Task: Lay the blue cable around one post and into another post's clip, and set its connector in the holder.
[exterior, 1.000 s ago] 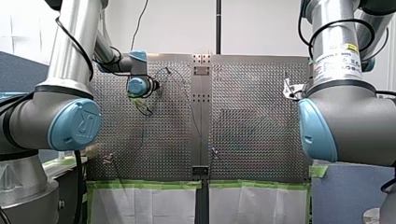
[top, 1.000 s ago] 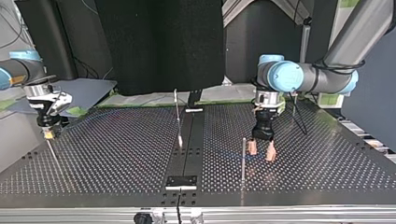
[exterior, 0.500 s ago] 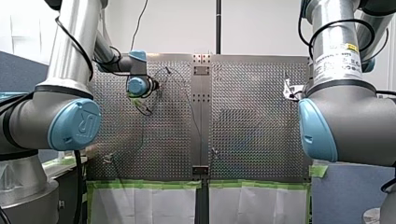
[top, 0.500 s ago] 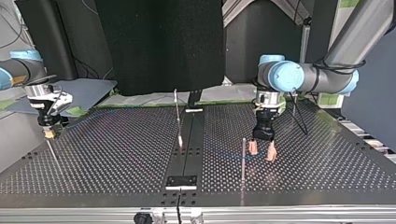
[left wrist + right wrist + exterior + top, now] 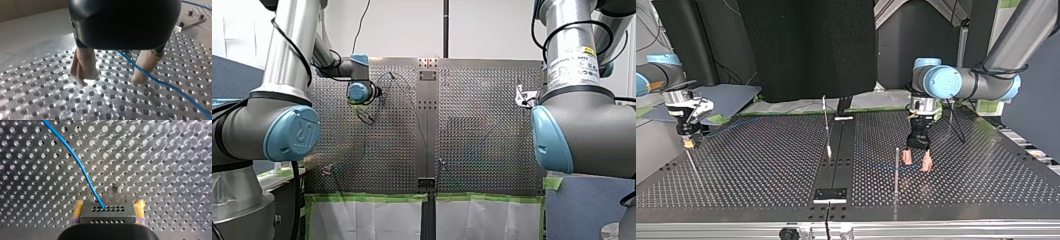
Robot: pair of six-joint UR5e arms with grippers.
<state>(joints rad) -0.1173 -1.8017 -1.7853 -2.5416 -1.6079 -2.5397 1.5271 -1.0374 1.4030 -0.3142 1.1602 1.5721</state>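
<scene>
The blue cable lies on the perforated table and runs between the beige pads of my left gripper, close against one finger. That gripper is open, its tips almost on the table, just beside a thin post. At the top view's left, my right gripper hangs above the table. In its wrist view the grey connector sits between its yellow-padded fingers, which press against both of its ends. The cable leaves the connector and trails off across the table.
A second post with a clip stands on the table's middle strip. A dark plate lies on the same strip near the edge. Another small post shows in the front view. Green tape lines the table's edge.
My left gripper has edged very slightly toward the top view's right, still over the cable. The right arm has not moved.
</scene>
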